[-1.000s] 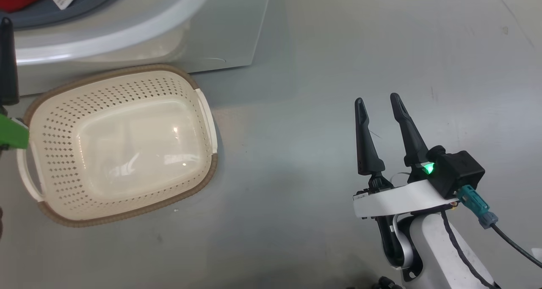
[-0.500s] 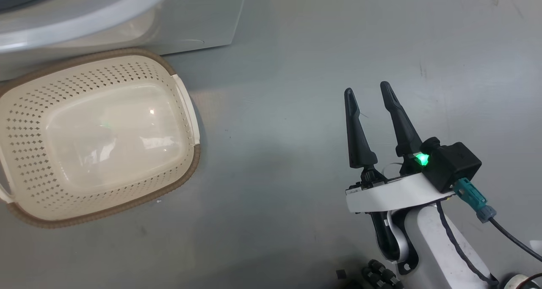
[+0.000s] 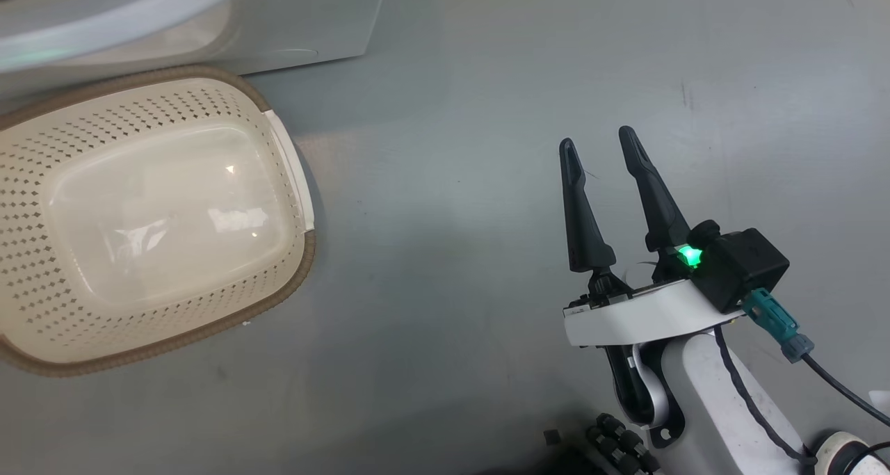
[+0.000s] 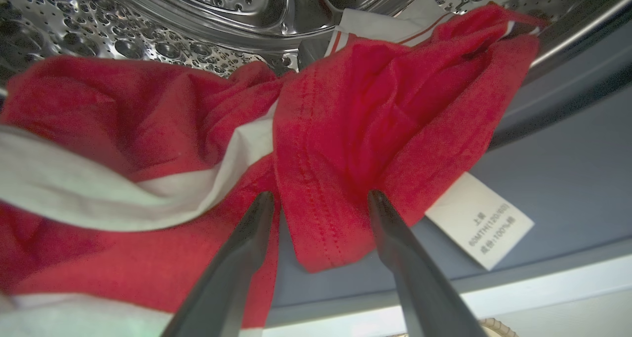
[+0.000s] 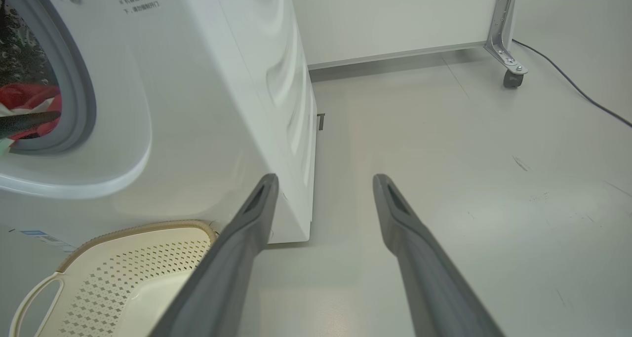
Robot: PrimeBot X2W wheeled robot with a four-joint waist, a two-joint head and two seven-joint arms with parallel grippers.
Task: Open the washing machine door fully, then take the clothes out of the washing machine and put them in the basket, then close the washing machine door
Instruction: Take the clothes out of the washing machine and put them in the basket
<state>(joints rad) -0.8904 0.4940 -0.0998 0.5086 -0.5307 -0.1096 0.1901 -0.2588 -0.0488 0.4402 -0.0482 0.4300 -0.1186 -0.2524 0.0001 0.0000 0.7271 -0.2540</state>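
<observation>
1 end of basket point(image 3: 174, 106) off-frame

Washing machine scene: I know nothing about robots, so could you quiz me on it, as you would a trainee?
1. True or false: the basket is empty.
2. What hangs between the open fingers of the left gripper? A: a fold of the red clothes. B: a basket handle. C: nothing.
3. Fill the gap: the right gripper, open and holding nothing, hovers over the grey ____.
Key: 1 true. 2 A. 3 floor.
</observation>
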